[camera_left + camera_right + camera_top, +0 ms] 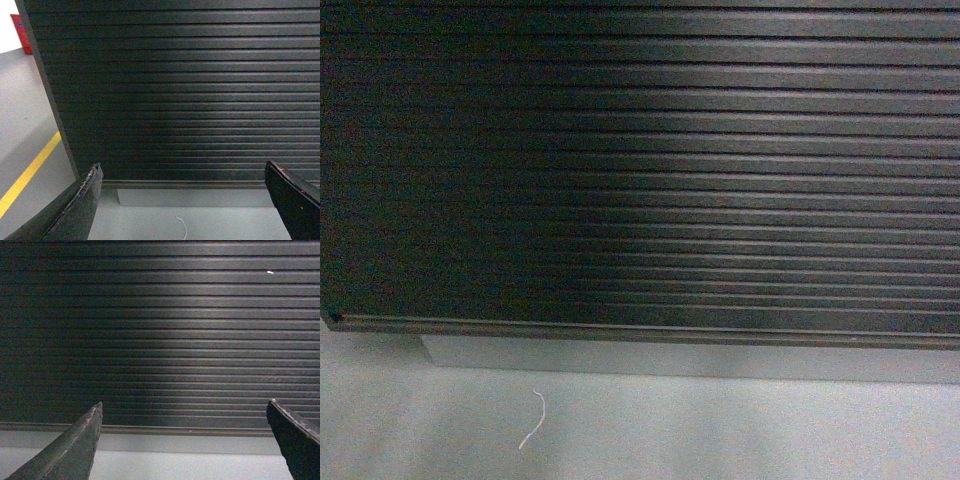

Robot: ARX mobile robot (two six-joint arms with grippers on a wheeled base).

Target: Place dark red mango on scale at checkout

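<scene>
Checkout (650, 170) ribbed front fills all views | left claw (182, 200) apart, right claw (182, 440) apart | yellow floor line (27, 175) only in left wrist view

The right wrist-mounted view faced the front of the checkout (160, 335), which filled nearly the whole frame. Its dark panel ran in horizontal ribs from edge to edge, with a band of softer light across the middle and deeper shade toward the left side. A small bright speck sat in the upper right of the frame. Below the ribs lay a narrow ledge, then a pale grey plinth (165, 444), and beneath that a strip of light grey floor (180, 467) along the bottom edge. The right gripper (184, 415) held nothing; its jaws stood wide apart, one dark tip rising from the lower left corner and the other from the lower right.
</scene>
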